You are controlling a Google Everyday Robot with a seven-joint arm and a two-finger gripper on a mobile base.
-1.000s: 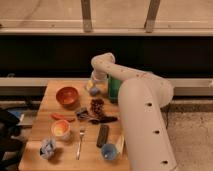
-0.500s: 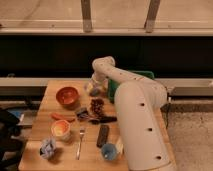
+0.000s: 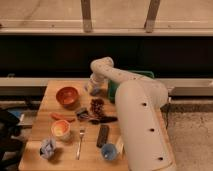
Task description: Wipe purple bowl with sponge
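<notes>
My gripper [image 3: 93, 88] hangs at the end of the white arm [image 3: 107, 67], low over the far middle of the wooden table [image 3: 40, 125]. A small pale purplish shape [image 3: 90, 92] shows right under it, likely the purple bowl, and it is mostly hidden by the gripper. I cannot make out a sponge; a small grey-blue block [image 3: 82, 113] lies at mid-table, in front of the gripper.
An orange bowl [image 3: 67, 95] sits left of the gripper. A green bin [image 3: 134, 76] stands to its right. Nearer lie a brown cone [image 3: 97, 105], a dark long vegetable [image 3: 103, 120], an orange cup [image 3: 60, 130], a fork [image 3: 80, 142], a blue cup [image 3: 108, 151] and a crumpled packet [image 3: 47, 147].
The big arm link has shifted slightly sideways. The gripper has moved down a little at the far middle of the table.
</notes>
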